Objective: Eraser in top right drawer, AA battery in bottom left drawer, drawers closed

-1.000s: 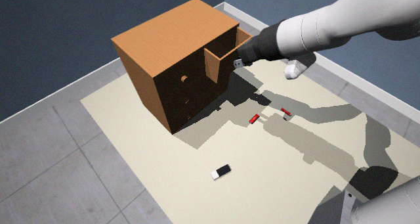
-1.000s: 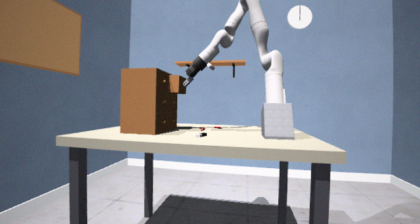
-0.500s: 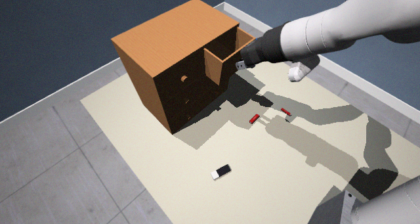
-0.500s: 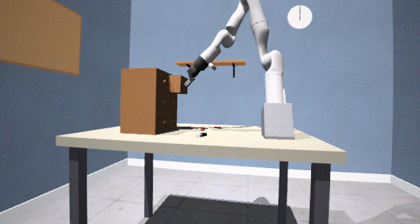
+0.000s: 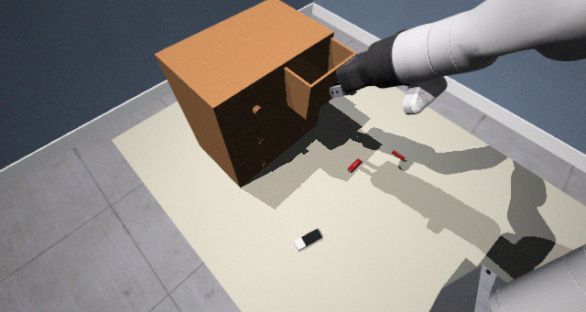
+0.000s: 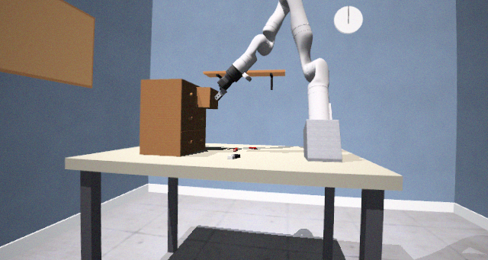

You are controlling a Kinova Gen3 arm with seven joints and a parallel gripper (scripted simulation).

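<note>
The small wooden chest [image 5: 238,51] [image 6: 160,115] stands at the back left of the table. Its top-row right drawer [image 5: 297,90] [image 6: 206,97] is pulled part way out. My gripper [image 5: 335,91] [image 6: 218,96] is at that drawer's front, shut on its knob, which the fingers hide. The black and white eraser [image 5: 308,239] [image 6: 233,156] lies flat on the table in front of the chest. Two small red items [image 5: 354,166] [image 5: 398,156] lie nearer the chest's front. I cannot tell which of them is the AA battery. The other drawers look pushed in.
The arm's grey base block [image 6: 322,139] stands on the right of the table [image 6: 267,172]. The arm reaches over the red items. The top-left drawer's knob [image 5: 256,109] shows on the dark front.
</note>
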